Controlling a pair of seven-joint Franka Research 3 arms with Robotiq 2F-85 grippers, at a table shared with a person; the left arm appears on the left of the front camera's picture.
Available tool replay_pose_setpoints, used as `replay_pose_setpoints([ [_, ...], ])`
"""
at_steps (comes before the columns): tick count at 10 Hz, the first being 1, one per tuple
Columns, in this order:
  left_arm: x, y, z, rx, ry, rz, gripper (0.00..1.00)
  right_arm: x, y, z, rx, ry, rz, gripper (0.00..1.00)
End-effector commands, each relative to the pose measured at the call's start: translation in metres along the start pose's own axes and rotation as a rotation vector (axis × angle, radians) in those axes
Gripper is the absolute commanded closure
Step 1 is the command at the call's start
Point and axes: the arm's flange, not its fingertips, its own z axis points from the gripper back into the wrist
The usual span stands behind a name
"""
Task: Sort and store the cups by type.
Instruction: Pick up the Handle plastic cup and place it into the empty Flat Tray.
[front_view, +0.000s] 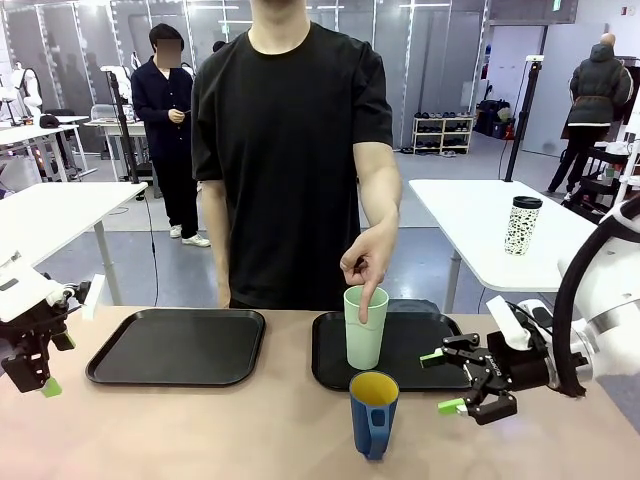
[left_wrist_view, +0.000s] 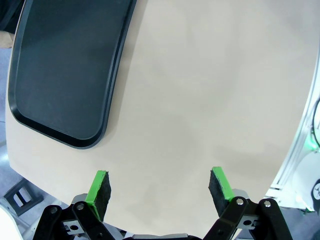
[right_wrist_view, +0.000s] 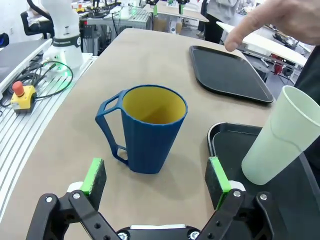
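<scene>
A tall pale green tumbler (front_view: 365, 328) (right_wrist_view: 280, 140) stands upright on the right black tray (front_view: 415, 355) (right_wrist_view: 235, 150). A person's finger (front_view: 367, 300) points down in front of it. In front of that tray, on the bare table, stands a dark blue mug with a yellow inside (front_view: 373, 412) (right_wrist_view: 147, 127), handle toward the camera in the front view. My right gripper (front_view: 445, 381) (right_wrist_view: 156, 183) hangs open just right of the mug, its green pads (right_wrist_view: 94, 176) apart. My left gripper (front_view: 55, 365) (left_wrist_view: 160, 187) is open over the table's left edge.
A second black tray (front_view: 178, 345) (left_wrist_view: 65, 75) (right_wrist_view: 230, 72) lies at the left, nothing on it. A white speckled travel cup with a black lid (front_view: 522, 225) stands on another table behind. The person stands at the far edge.
</scene>
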Motion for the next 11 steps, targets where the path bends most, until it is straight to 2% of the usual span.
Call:
replay_pose_setpoints([
  [1,0.001,0.0,0.001,0.013,0.019,0.006,0.0,-0.047,0.007,-0.012,-0.035,-0.002,0.012,0.0],
  [2,0.001,0.0,0.001,0.013,0.019,0.006,0.0,0.0,0.0,0.0,0.0,0.0,0.0,0.0],
  [8,0.001,0.0,0.001,0.013,0.019,0.006,0.0,-0.003,-0.001,-0.001,-0.002,-0.001,-0.008,0.0],
  [11,0.001,0.0,0.001,0.013,0.019,0.006,0.0,-0.01,-0.004,-0.015,-0.012,0.02,-0.011,0.0],
])
